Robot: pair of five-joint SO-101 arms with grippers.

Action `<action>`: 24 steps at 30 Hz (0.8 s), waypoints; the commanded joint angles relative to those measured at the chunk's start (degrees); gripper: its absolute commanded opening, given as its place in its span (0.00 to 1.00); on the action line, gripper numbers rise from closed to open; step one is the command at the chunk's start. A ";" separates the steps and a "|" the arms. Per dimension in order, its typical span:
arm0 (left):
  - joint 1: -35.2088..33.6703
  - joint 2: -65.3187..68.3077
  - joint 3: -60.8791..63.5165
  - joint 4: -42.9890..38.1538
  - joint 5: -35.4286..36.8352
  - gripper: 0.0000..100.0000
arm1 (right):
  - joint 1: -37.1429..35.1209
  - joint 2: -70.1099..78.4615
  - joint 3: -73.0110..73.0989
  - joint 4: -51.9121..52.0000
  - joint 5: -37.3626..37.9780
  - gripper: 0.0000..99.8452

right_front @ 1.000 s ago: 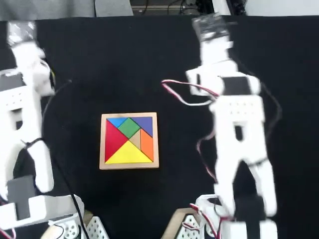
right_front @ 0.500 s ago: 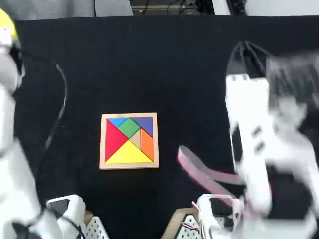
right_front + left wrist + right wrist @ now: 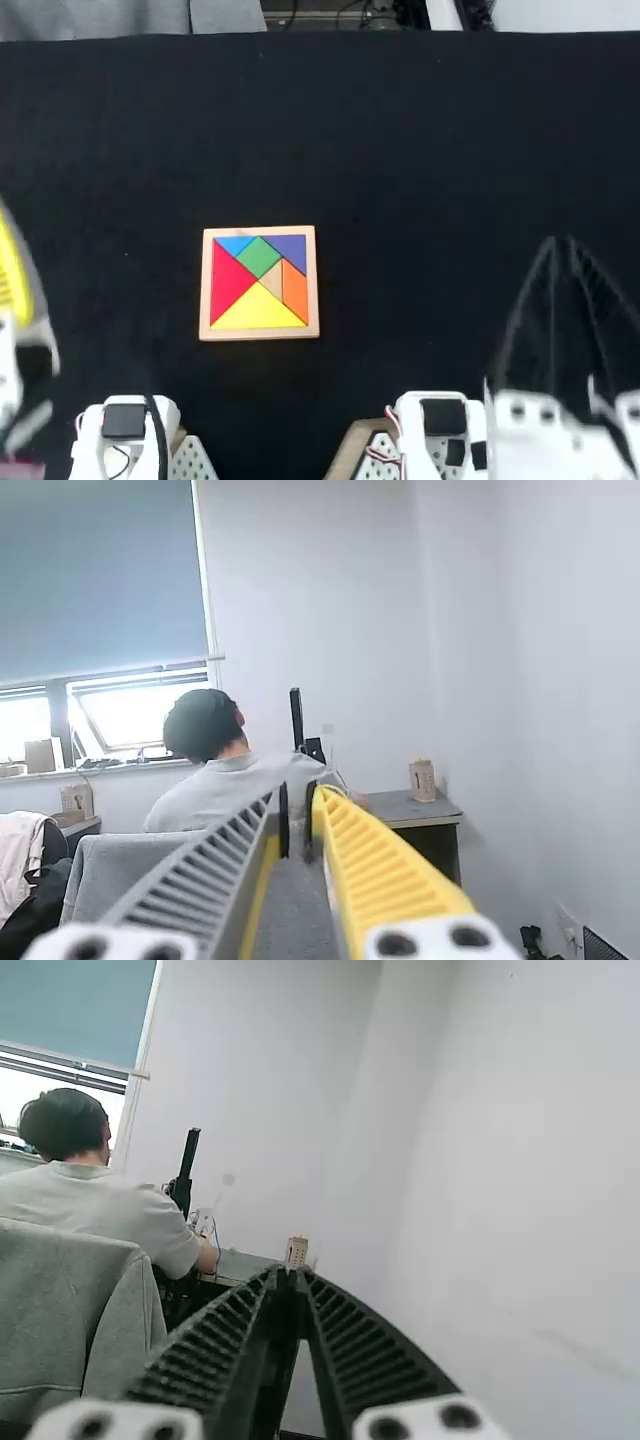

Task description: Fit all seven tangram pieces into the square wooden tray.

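**Tray full, both hands well away from it**

I am looking down at the tray (image 3: 260, 232), which is lying flat near the middle of the black surface (image 3: 420, 150). All seven pieces are sitting inside its wooden rim and filling the square. A blue triangle (image 3: 233, 244) is taking the far left corner, with a green square (image 3: 260, 256) next to it at the middle of the far side. A purple piece (image 3: 291, 248) is occupying the far right corner. A big red triangle (image 3: 227, 283) is running along the left side, and a big yellow triangle (image 3: 258, 311) is lying along the near side. An orange piece (image 3: 294, 288) is lying against the right side, and a small tan triangle (image 3: 271, 286) is sitting in the centre between them.

Neither hand is touching the tray or hanging over it. In the high view the right hand (image 3: 558, 244) is sitting to the right of the tray. It is nearer to the bases (image 3: 430, 425) than the tray is, and open black surface is lying between the two. In its own wrist view its two black fingers (image 3: 225, 1335) are meeting at the tips, so I am reading it as closed on nothing.

The left arm (image 3: 12, 285) is showing as a yellow and white blur at the left edge, also well apart from the tray. The left hand (image 3: 297, 810) is showing a grey finger and a yellow finger (image 3: 370, 865) drawn together at the tips, with only a thin dark line between them. It is gripping nothing. Both wrist cameras are facing a white wall (image 3: 480, 1160), not the surface.
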 commanded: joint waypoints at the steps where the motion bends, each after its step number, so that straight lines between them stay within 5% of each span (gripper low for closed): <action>1: 0.66 -6.77 7.34 -0.18 0.35 0.07 | -0.44 -2.24 -1.45 4.92 -0.79 0.01; 11: 0.66 -28.84 27.56 -5.63 0.35 0.07 | -0.44 -13.67 -1.36 9.41 -6.77 0.01; 19: 0.75 -27.87 28.70 -2.73 0.35 0.07 | -0.44 -21.41 1.63 12.75 -9.76 0.01; 24: 0.66 -27.87 37.76 -9.05 0.26 0.07 | -0.44 -26.51 15.69 7.56 -9.76 0.01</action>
